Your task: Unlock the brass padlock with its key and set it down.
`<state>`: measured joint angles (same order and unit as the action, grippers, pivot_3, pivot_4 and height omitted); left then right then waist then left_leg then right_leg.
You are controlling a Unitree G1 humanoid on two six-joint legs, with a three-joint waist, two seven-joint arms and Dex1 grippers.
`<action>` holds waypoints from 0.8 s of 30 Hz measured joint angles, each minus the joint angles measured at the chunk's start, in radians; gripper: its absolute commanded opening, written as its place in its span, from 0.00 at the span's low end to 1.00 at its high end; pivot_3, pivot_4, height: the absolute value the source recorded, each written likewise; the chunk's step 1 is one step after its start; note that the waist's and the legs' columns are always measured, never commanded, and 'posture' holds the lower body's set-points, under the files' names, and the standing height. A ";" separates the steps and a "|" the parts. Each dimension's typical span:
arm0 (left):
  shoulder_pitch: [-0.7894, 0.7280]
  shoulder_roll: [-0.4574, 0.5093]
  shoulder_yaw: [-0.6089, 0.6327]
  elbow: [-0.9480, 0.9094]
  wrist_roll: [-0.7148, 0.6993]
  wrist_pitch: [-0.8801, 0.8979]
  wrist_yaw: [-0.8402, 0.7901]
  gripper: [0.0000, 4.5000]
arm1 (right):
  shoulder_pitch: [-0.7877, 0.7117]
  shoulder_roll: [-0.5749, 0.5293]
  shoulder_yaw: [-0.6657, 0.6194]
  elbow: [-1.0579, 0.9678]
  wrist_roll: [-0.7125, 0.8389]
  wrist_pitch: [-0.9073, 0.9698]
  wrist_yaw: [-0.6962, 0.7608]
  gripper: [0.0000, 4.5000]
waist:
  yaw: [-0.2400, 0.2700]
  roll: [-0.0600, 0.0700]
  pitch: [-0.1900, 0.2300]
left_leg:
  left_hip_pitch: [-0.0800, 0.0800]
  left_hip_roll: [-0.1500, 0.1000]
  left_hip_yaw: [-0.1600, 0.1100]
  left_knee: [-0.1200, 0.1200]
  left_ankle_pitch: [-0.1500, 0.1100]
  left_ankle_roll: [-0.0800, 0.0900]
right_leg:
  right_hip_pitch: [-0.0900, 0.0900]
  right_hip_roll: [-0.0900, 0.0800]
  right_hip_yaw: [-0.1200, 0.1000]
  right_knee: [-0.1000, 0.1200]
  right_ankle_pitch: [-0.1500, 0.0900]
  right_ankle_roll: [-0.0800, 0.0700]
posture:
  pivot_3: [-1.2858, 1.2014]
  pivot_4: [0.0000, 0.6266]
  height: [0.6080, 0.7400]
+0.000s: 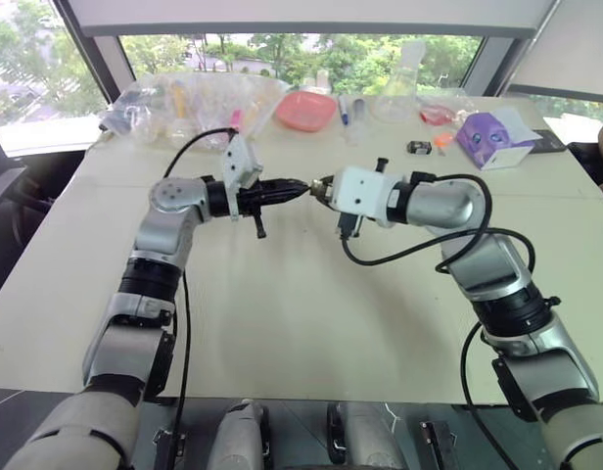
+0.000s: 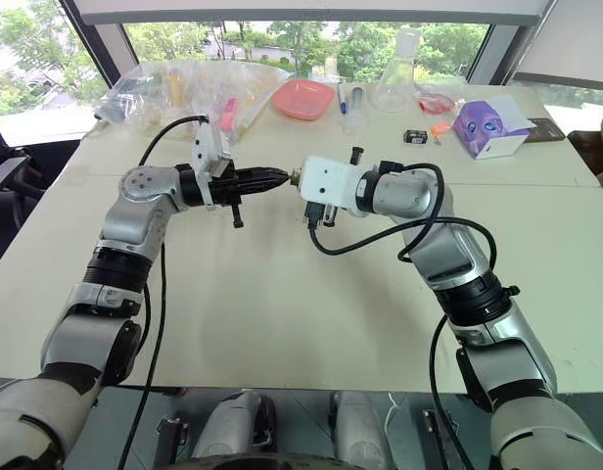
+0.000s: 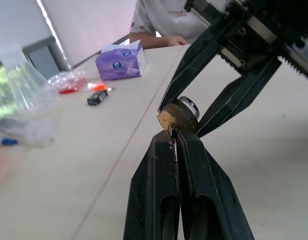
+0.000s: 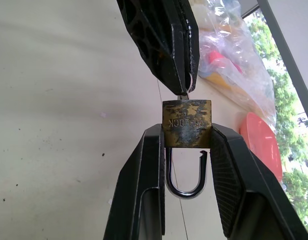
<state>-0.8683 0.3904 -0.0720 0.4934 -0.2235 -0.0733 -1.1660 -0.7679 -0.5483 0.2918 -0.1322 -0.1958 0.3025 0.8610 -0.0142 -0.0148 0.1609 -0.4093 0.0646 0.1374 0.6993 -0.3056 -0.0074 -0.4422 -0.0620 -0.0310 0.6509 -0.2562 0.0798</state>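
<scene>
Padlock [image 4: 186,123] clamped in right gripper [image 4: 186,150], key hidden inside closed left gripper [image 3: 175,135].

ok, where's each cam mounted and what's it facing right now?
Left eye: head, looking down over the table; both arms meet mid-table.
Right eye: same head, same scene.
Left wrist: looks along the left gripper, shut on a key in the brass padlock; a person sits beyond.
Right wrist: looks along the right gripper, shut on the padlock, shackle open.
Shared: both wrist views show the padlock and both grippers' jaws.
</scene>
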 measured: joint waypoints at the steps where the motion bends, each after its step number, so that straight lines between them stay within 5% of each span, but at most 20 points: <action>1: 0.000 0.001 -0.002 0.008 0.009 -0.030 0.000 0.01 | 0.000 0.001 0.000 0.000 0.000 0.002 0.002 0.15 | 0.000 0.000 0.000 | 0.000 0.000 0.000 0.000 0.000 0.000 | 0.000 0.000 0.000 0.000 0.000 0.000 | 0.52 0.24 0.94; 5: -0.003 0.018 -0.004 0.020 -0.005 0.013 -0.040 0.01 | 0.000 0.012 0.005 0.003 0.000 0.014 0.010 0.15 | 0.000 0.000 0.000 | 0.000 0.000 0.000 0.000 0.000 0.000 | 0.000 0.000 0.000 0.000 0.000 0.000 | 0.52 0.24 0.94; 8: -0.020 0.036 0.010 0.024 -0.072 0.227 -0.084 0.21 | 0.000 0.025 0.018 0.009 0.002 0.008 0.012 0.15 | 0.000 0.000 0.000 | 0.000 0.000 0.000 0.000 0.000 0.000 | 0.000 0.000 0.000 0.000 0.000 0.000 | 0.52 0.24 0.94; 11: -0.054 0.044 0.050 0.053 -0.147 0.434 -0.098 0.53 | -0.009 0.027 0.020 0.008 0.001 -0.018 0.011 0.15 | 0.001 0.000 0.000 | -0.001 0.000 -0.001 0.000 0.000 0.000 | 0.000 0.000 0.000 0.000 0.000 0.000 | 0.52 0.24 0.94; 17: -0.110 0.066 0.082 0.067 -0.215 0.620 -0.133 0.53 | -0.016 0.027 0.020 0.007 0.000 -0.029 0.008 0.15 | -0.001 0.000 0.000 | -0.001 0.000 -0.001 0.000 0.000 0.000 | 0.000 0.000 0.000 0.000 0.000 0.000 | 0.52 0.24 0.94; 24: -0.110 0.051 0.084 0.070 -0.218 0.633 -0.140 0.53 | -0.017 0.034 0.020 0.007 -0.009 -0.049 -0.002 0.15 | 0.000 0.000 0.000 | -0.001 0.000 -0.001 0.000 0.000 0.000 | 0.000 0.000 0.000 0.000 0.000 0.000 | 0.52 0.24 0.94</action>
<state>-0.9780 0.4413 0.0116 0.5632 -0.4418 0.5595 -1.3059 -0.7850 -0.5141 0.3115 -0.1256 -0.2043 0.2533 0.8586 -0.0145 -0.0150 0.1610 -0.4099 0.0646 0.1366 0.6994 -0.3057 -0.0072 -0.4421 -0.0619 -0.0313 0.6507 -0.2563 0.0800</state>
